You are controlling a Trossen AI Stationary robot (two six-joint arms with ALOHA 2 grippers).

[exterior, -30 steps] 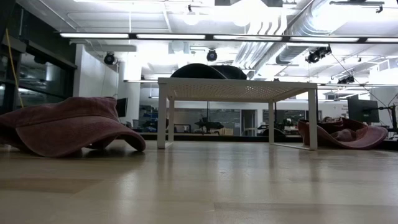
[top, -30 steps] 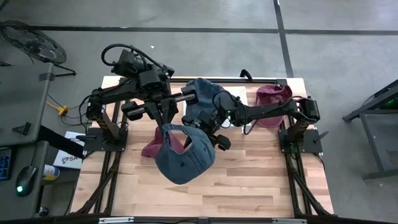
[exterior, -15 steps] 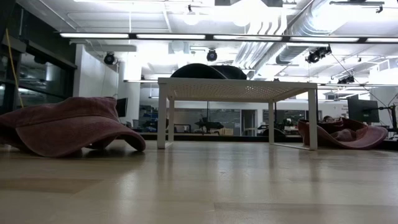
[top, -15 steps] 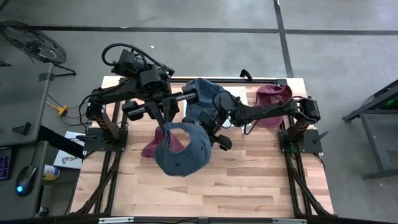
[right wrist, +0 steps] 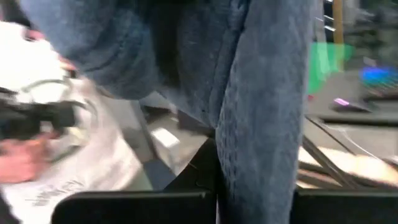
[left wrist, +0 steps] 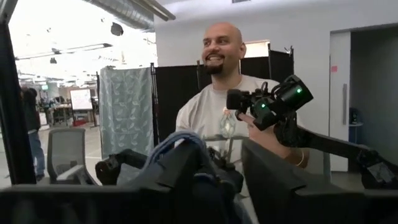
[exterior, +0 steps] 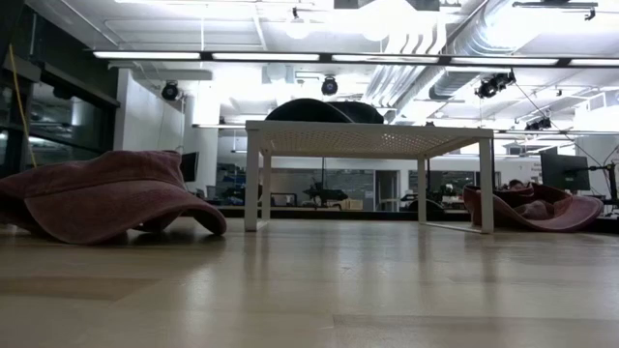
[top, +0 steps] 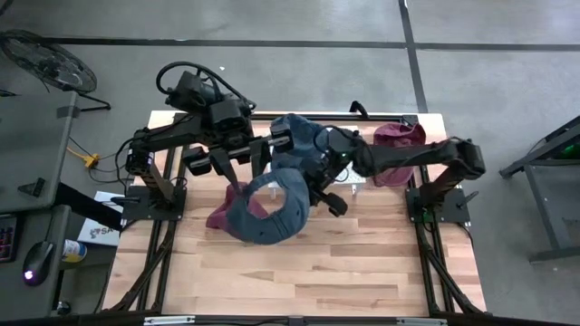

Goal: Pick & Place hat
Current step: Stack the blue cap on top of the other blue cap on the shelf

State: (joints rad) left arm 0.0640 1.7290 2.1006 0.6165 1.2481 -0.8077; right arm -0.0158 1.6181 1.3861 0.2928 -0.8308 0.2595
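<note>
The right tool [top: 319, 192] is squeezing the blue hat [top: 272, 210] above the bench [top: 362, 272]. The left tool [top: 237, 186] is partly open.

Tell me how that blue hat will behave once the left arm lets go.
Probably floppy: the blue hat sags and folds between both arms. Likely light, hanging from thin pinches. It may swing or droop from the right gripper, whose jaws look shut on the fabric.

A small white table [exterior: 368, 140] is standing on the wooden tabletop [top: 299, 272], and a person [left wrist: 224, 106] in a light shirt is standing in front of the bench.
</note>
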